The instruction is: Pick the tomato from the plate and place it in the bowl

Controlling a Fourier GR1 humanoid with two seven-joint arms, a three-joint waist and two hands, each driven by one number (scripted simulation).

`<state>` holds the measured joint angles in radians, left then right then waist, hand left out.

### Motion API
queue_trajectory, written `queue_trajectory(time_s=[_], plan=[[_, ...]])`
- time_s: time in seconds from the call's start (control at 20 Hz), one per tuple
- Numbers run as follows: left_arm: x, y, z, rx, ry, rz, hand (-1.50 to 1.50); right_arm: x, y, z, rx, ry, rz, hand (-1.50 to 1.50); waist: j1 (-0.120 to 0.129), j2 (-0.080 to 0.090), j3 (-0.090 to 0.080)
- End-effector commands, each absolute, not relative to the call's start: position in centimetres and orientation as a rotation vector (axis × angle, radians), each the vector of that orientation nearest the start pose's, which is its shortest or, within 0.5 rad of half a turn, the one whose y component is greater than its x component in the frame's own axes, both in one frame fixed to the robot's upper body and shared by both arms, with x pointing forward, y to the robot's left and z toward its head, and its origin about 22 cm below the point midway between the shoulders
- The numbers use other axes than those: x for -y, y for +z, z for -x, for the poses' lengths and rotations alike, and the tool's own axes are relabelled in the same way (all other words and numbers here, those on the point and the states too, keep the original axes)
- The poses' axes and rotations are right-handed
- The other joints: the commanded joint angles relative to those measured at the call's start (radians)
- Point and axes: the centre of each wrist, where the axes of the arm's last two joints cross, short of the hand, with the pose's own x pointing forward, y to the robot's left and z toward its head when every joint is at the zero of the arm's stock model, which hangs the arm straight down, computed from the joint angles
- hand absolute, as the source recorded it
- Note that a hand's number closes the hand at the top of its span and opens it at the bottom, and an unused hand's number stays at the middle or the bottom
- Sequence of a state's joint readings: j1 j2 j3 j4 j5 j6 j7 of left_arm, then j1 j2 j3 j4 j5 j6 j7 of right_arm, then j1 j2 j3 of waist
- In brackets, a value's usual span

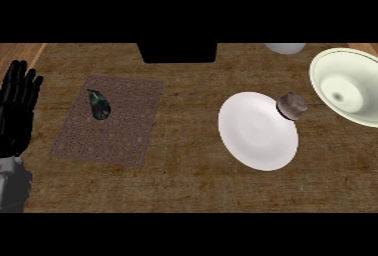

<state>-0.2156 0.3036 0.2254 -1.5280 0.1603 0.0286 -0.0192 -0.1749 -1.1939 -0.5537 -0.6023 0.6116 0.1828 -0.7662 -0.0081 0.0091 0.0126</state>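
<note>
A white plate [257, 132] lies right of the counter's middle. A small round grey-brown thing [291, 105], the only item on the plate, sits at its upper right rim. It does not look red like a tomato. Just right of it stands a large cream bowl [347, 87], cut off by the view's right edge, with nothing inside it. My left hand [18, 107] rests at the far left edge, fingers straight and pointing up, holding nothing and far from the plate. My right hand does not show.
A brown woven placemat [111, 122] lies left of centre with a dark green elongated thing [98, 104] on it. A black block [179, 52] sits at the back edge. A white rounded object [285, 47] peeks in at the back right.
</note>
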Motion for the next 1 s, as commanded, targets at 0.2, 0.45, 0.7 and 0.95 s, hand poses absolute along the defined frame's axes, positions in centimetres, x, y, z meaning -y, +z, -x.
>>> queue_trajectory(time_s=[0.2, 0.45, 0.7, 0.95], plan=[[-31.9, 8.5, -29.8, 1.805, 0.017, -0.206, 0.0, 65.0, 25.2, -14.1, 1.542, 0.728, 1.051, 1.5, 0.038, 0.004, -0.005], [-31.4, 7.5, -29.8, 1.801, -0.007, -0.171, 0.0, 64.6, 26.9, -15.4, 1.585, 0.696, 0.933, 1.5, 0.055, 0.006, -0.008], [-31.9, 9.4, -31.0, 1.786, -0.004, -0.194, 0.0, 63.3, 27.6, -18.4, 1.587, 0.673, 0.865, 1.5, 0.069, 0.007, -0.009], [-32.3, 8.8, -31.1, 1.802, -0.006, -0.198, 0.0, 61.0, 29.2, -22.2, 1.528, 0.777, 0.797, 1.5, 0.064, 0.005, -0.012]])
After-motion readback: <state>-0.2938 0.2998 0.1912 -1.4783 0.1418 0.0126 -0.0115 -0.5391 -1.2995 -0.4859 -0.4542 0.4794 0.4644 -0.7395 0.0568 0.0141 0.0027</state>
